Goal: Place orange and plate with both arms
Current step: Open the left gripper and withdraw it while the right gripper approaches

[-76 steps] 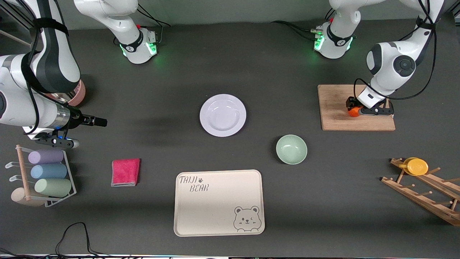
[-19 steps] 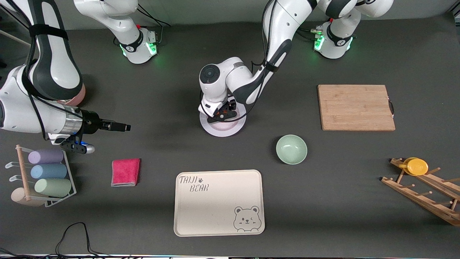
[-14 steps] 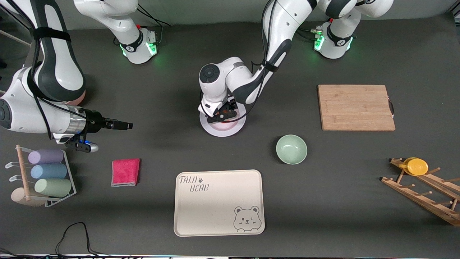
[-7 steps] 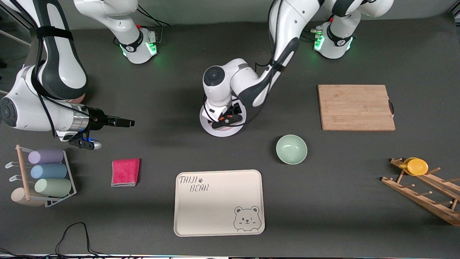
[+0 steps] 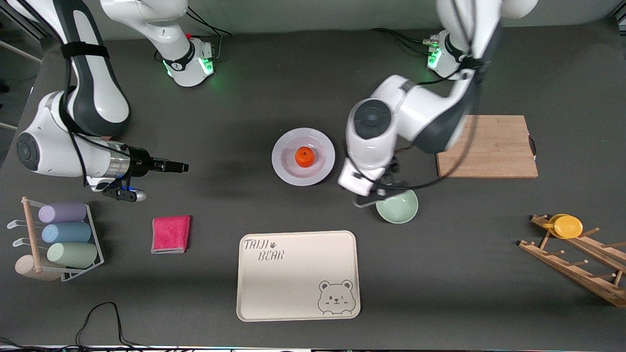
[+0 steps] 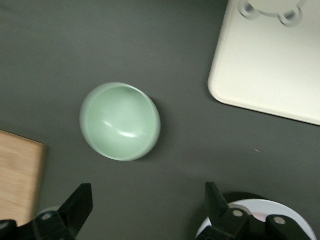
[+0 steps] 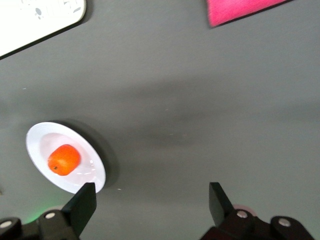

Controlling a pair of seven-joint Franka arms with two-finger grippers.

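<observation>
The orange [image 5: 304, 156] lies in the middle of the white plate [image 5: 281, 166] at the table's centre. My left gripper [image 5: 376, 191] is open and empty, up in the air over the bare table between the plate and the green bowl [image 5: 396, 203]. Its wrist view shows the bowl [image 6: 120, 121] and a part of the plate's rim [image 6: 260, 205]. My right gripper [image 5: 182, 167] is open and empty, up in the air over the table toward the right arm's end, pointing at the plate. Its wrist view shows the plate [image 7: 92, 175] with the orange [image 7: 64, 159] on it.
A beige bear-printed tray [image 5: 298, 276] lies nearer the camera than the plate. A wooden board [image 5: 486, 145] and a wooden rack with a yellow mug [image 5: 567, 226] are toward the left arm's end. A pink cloth [image 5: 170, 233] and a cup rack [image 5: 61, 234] are toward the right arm's end.
My left gripper has let go of the orange on the plate, risen and moved away over the table beside the green bowl. My right gripper has crept toward the plate.
</observation>
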